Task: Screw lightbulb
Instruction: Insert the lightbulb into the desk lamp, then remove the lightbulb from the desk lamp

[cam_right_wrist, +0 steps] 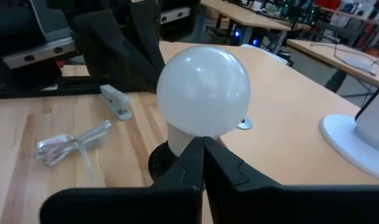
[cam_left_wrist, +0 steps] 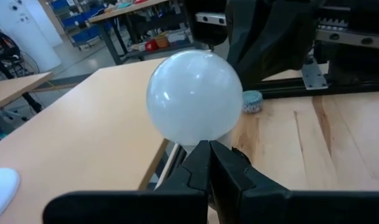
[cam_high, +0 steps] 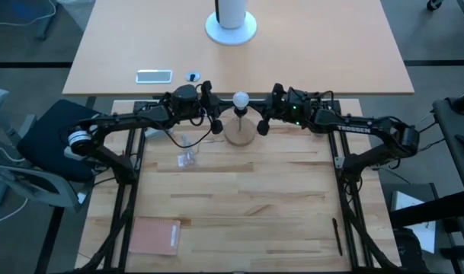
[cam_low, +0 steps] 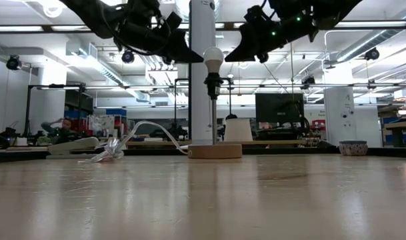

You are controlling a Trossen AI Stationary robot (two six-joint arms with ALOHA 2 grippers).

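Frosted bulb upright in its socket, a pincer on each side.

The bulb (cam_high: 240,99), a smooth matte white globe narrowing at the neck, sits atop a black stem (cam_low: 213,110) on a round wooden disc (cam_high: 240,133). It stands between the left pincer (cam_high: 216,116) and right pincer (cam_high: 264,118), just beyond each one's tips. Both pincers have their dark fingers pressed together, holding nothing. A crinkled clear wrapper (cam_high: 187,157) lies on the pale wood desk (cam_high: 239,205), nearer the left pincer.
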